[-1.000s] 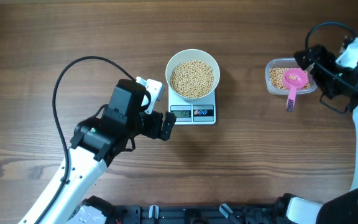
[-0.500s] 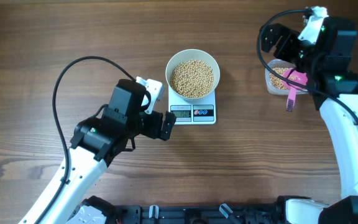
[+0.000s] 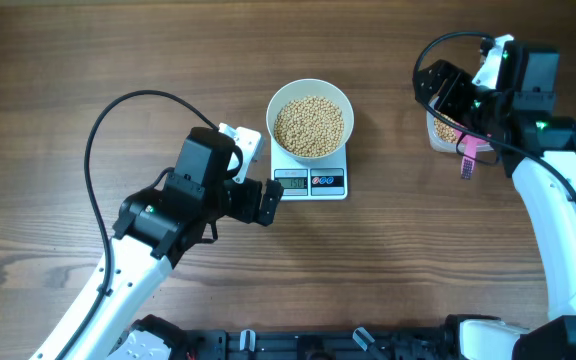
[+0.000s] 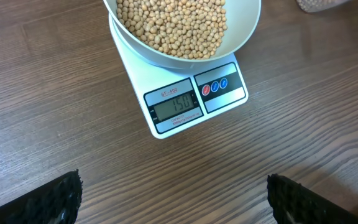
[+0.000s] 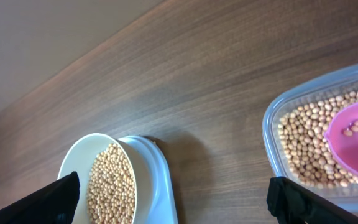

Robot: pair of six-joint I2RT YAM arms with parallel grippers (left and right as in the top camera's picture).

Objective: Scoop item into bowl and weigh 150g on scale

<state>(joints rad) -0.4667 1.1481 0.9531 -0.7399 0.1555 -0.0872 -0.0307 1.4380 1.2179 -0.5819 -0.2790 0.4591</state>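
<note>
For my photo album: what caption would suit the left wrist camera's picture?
Bowl of beans on the scale, display showing 150, the left gripper open below.

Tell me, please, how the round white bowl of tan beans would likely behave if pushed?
Well filled with tan beans, the round white bowl probably feels heavy and resists light nudges. About as wide as the small white digital scale beneath, it could slide off if shoved. Spilled round beans would likely roll.
</note>
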